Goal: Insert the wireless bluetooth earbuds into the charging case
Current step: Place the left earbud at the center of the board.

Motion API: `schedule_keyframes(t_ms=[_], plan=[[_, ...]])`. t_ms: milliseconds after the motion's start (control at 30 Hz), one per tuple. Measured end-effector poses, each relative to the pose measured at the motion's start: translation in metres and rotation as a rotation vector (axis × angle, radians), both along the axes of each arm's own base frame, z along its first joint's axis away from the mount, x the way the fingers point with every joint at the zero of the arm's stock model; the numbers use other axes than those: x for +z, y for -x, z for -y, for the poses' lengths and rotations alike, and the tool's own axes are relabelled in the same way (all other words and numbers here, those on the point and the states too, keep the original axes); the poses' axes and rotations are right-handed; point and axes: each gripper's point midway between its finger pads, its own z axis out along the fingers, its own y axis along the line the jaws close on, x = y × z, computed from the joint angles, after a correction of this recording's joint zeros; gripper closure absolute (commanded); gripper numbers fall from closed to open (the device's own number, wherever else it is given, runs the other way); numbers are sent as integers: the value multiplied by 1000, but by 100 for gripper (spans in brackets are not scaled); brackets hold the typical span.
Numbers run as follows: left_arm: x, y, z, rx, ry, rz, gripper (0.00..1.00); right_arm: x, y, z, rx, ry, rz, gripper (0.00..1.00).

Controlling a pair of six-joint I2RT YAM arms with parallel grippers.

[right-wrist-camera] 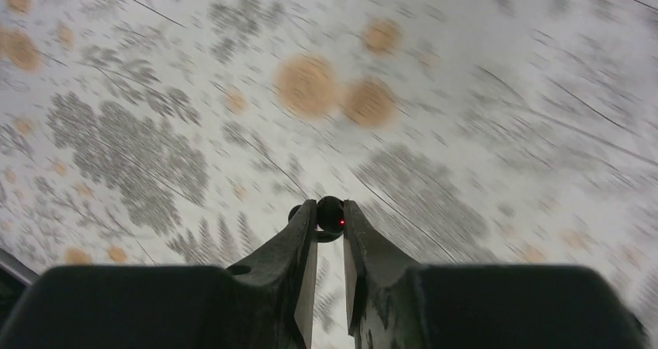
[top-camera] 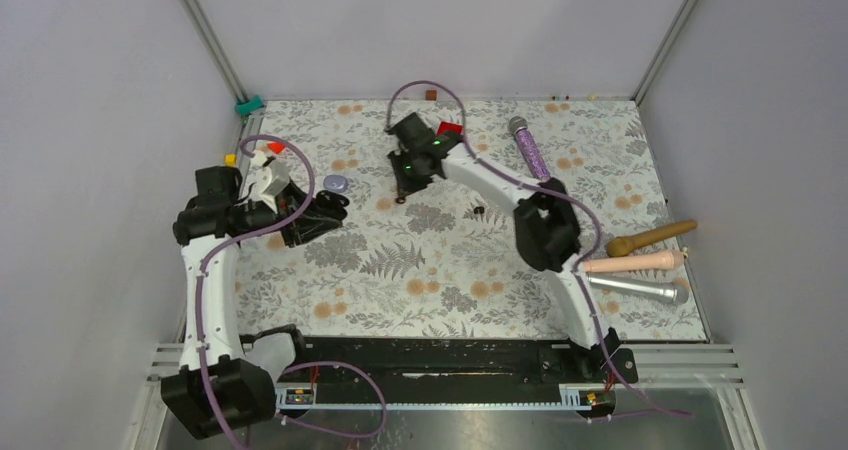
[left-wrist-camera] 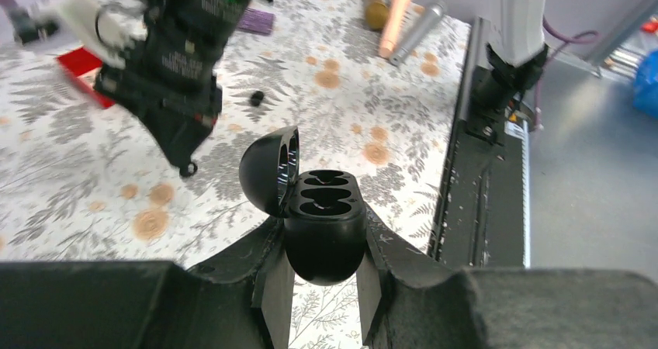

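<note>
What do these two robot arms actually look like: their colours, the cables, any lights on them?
Both arms have white links with chunky black joints and black bases. A thin purple cable runs along each arm, looping free near the wrist. The left gripper and right gripper have matte black, wedge-shaped fingers. A small green light glows on the right wrist.

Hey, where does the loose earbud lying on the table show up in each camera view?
Top external: the loose earbud lies just right of centre.
Left wrist: upper middle.
Right wrist: not in view.
Shared landmark, top and left wrist only: the pink microphone.
</note>
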Motion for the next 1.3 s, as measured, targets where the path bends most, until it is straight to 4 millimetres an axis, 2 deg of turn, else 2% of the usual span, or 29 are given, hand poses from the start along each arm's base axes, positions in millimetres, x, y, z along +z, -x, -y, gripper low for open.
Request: schedule_keyframes(t_ms=[133, 267, 367, 500, 600, 767, 933, 1033, 1233, 1300], plan=[[-3, 5, 25, -125, -41, -32, 100, 28, 3, 67, -46, 8, 44, 83], [-16, 11, 56, -271, -125, -80, 100, 45, 24, 113, -47, -1, 94, 83], [-28, 15, 69, -339, -174, -119, 100, 40, 49, 138, -20, 7, 103, 82], [-38, 16, 72, -374, -207, -152, 100, 15, 76, 161, 14, 52, 70, 80], [-42, 19, 72, -391, -209, -165, 100, 2, 86, 167, 34, 70, 39, 79], [-43, 24, 71, -404, -211, -165, 100, -1, 82, 155, 53, 24, 33, 76], [-44, 26, 71, -409, -212, -165, 100, -40, 82, 151, 44, 54, -57, 74], [-45, 26, 71, -412, -213, -163, 100, -55, 85, 154, 34, 78, -96, 66], [-45, 26, 70, -414, -213, -157, 100, -49, 77, 150, 29, 71, -76, 43], [-45, 27, 70, -414, -213, -155, 100, -44, 73, 148, 30, 69, -58, 42]])
